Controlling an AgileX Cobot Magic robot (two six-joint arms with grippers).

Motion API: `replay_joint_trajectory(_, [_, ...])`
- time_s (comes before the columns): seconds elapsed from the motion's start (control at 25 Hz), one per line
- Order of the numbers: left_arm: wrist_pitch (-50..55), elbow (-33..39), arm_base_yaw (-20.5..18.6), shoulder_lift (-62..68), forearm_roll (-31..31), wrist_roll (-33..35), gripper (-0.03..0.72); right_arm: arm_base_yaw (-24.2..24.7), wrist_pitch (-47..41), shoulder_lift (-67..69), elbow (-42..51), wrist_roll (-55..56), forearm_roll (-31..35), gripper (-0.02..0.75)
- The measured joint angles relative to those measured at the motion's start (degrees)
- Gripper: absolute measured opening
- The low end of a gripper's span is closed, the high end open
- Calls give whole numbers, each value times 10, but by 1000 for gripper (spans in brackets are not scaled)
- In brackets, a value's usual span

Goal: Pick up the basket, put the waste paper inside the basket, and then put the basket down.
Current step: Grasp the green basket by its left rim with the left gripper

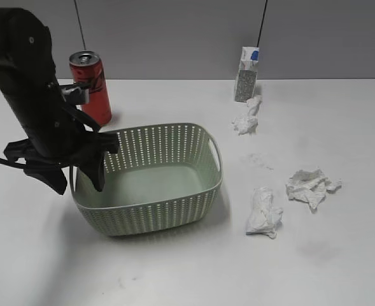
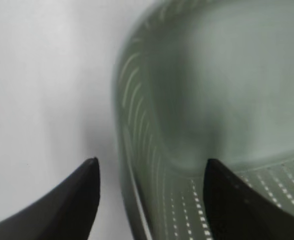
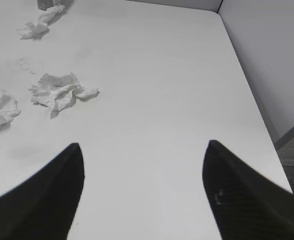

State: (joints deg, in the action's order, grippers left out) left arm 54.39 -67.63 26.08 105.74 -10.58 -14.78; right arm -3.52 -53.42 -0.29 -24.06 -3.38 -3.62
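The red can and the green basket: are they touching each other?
Apart. The exterior view shows the red can standing behind the basket, with bare table visible between them.

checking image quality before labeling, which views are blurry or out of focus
Left wrist view: soft throughout, the basket rim smeared, the left gripper fingertips dark. Right wrist view: sharp on the waste paper. Exterior view: crisp, with soft shadows under the basket.

The left end effector (image 1: 79,182) hides part of the basket's (image 1: 174,210) left rim; the wrist view blurs it.
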Motion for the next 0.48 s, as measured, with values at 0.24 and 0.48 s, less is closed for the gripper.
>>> replay_joint_trajectory(0.24, [-15,-5,0,17,15,-24,355,0,-3,0,4,0,-2,561])
replay_joint_trajectory(0.48, [-40,-5,0,17,2,-28,48,0,-3,0,4,0,-2,561])
